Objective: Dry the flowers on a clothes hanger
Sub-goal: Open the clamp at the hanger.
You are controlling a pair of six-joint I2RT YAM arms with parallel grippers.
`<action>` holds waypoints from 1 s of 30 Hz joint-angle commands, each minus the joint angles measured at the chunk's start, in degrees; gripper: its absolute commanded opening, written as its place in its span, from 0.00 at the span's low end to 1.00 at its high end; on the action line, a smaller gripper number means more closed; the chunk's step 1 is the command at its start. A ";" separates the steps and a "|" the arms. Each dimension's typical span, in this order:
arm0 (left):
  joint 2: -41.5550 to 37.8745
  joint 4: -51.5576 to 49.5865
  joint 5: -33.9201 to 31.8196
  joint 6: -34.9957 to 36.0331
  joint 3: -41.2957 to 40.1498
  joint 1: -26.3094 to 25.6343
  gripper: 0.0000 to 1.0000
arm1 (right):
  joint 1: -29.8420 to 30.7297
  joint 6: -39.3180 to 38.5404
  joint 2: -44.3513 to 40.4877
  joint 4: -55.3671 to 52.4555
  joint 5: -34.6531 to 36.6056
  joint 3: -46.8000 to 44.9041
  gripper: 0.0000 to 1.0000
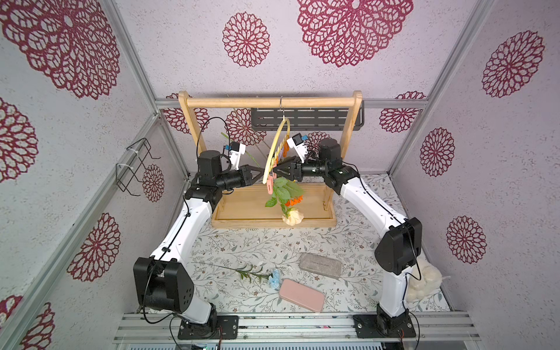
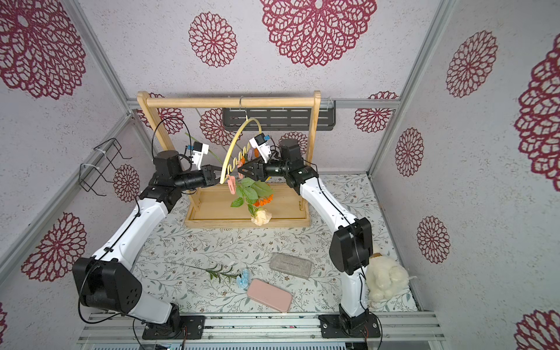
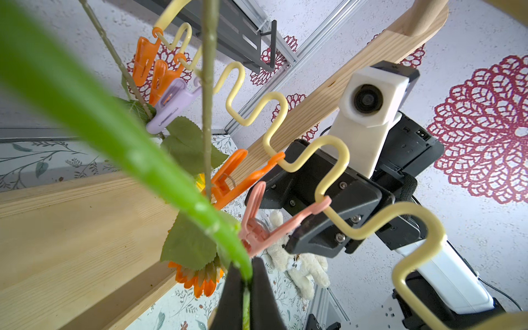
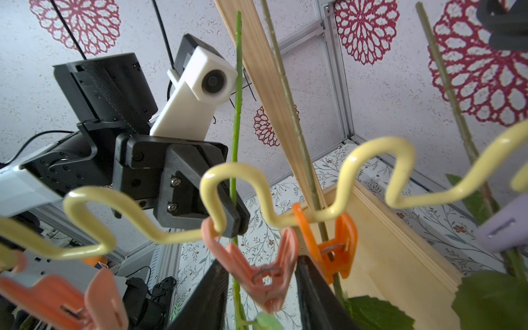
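Observation:
The pale yellow clothes hanger (image 1: 274, 148) (image 2: 235, 139) hangs by its hook from the wooden rack's bar. An orange flower (image 1: 293, 201) (image 3: 200, 281) and a cream rose (image 1: 292, 216) (image 2: 261, 216) dangle head down below it. My left gripper (image 1: 263, 175) (image 3: 246, 268) is shut on a bright green stem (image 4: 236, 114) just beside the wavy bar (image 3: 274, 97). My right gripper (image 1: 274, 173) (image 4: 261, 265) faces it from the far side of the bar. Its fingers are part open on either side of a pink clip (image 4: 265, 274), and the stem runs close beside that clip. A blue flower (image 1: 274, 277) (image 2: 243, 278) lies on the table.
The wooden rack (image 1: 269, 102) stands on its tray base (image 1: 242, 212) with a black wall rack (image 1: 306, 118) behind. A grey case (image 1: 320, 266) and a pink case (image 1: 301, 295) lie near the front. A white plush toy (image 1: 422, 281) sits at the right, and a wire holder (image 1: 133, 169) is on the left wall.

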 commanded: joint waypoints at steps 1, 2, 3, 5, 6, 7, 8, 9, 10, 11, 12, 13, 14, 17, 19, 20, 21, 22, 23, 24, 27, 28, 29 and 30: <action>0.67 0.55 0.68 0.32 1.50 0.60 0.00 | -0.03 -0.04 -0.92 0.77 -0.04 1.63 0.48; 0.82 0.52 0.82 0.27 1.55 0.54 0.00 | 0.03 -0.06 -0.80 0.90 0.23 1.61 0.48; 0.97 0.57 1.05 0.14 1.71 0.61 0.00 | -0.05 -0.09 -0.55 1.07 0.50 1.61 0.48; 1.18 0.33 1.58 -0.08 1.97 0.61 0.00 | 0.11 -0.09 -0.36 1.64 0.51 1.62 0.48; 1.27 0.23 1.54 -0.09 2.14 0.59 0.00 | 0.12 0.05 -0.24 2.06 0.46 1.63 0.48; 1.28 0.13 1.57 -0.07 2.14 0.59 0.00 | 0.09 0.13 -0.18 2.30 0.38 1.68 0.48; 1.34 0.14 1.54 -0.08 2.16 0.62 0.00 | 0.27 0.22 -0.09 2.54 0.28 1.71 0.46; 1.39 0.13 1.56 -0.13 2.07 0.63 0.00 | 0.32 0.23 -0.05 2.86 0.09 1.72 0.45; 1.50 0.16 1.67 -0.23 2.14 0.60 0.00 | 0.34 0.28 -0.08 3.02 0.12 1.70 0.43; 1.62 0.13 1.82 -0.34 2.14 0.60 0.00 | 0.45 0.25 -0.10 3.19 0.03 1.65 0.42; 1.69 0.24 1.94 -0.52 2.23 0.62 0.00 | 0.52 0.37 -0.10 3.35 0.03 1.72 0.40; 1.71 0.22 1.97 -0.65 2.20 0.60 0.00 | 0.56 0.31 -0.23 3.39 0.03 1.77 0.39; 1.91 0.22 2.15 -0.82 2.25 0.59 0.00 | 0.48 0.37 -0.28 3.52 -0.02 1.74 0.38; 2.21 0.48 2.55 -1.23 2.41 0.59 0.00 | 0.54 0.46 -0.43 3.56 -0.02 1.73 0.38; 2.48 0.88 2.77 -1.64 2.41 0.59 0.00 | 0.50 0.57 -0.41 3.79 -0.06 1.81 0.38; 2.70 1.00 2.94 -1.99 2.41 0.59 0.00 | 0.52 0.63 -0.43 3.88 -0.06 1.76 0.39; 2.84 1.23 3.12 -2.34 2.41 0.59 0.00 | 0.56 0.75 -0.30 4.07 -0.06 1.85 0.41; 2.99 1.35 3.30 -2.57 2.42 0.61 0.00 | 0.53 0.92 -0.29 4.15 0.03 1.78 0.42; 3.17 1.57 3.46 -2.83 2.42 0.56 0.00 | 0.50 1.07 -0.28 4.31 -0.05 1.81 0.43; 3.35 1.74 3.67 -3.11 2.40 0.59 0.00 | 0.49 1.13 -0.32 4.34 -0.06 1.85 0.43; 3.60 2.05 3.96 -3.66 2.44 0.61 0.00 | 0.52 1.26 -0.27 4.48 -0.06 1.89 0.42; 3.65 1.98 4.16 -3.73 2.50 0.59 0.00 | 0.54 1.24 -0.23 4.51 0.02 1.88 0.41; 3.69 2.02 4.13 -3.82 2.51 0.59 0.00 | 0.48 1.27 -0.21 4.43 -0.04 1.90 0.38; 3.73 2.06 4.14 -3.89 2.60 0.64 0.00 | 0.53 1.27 -0.18 4.43 -0.01 1.92 0.37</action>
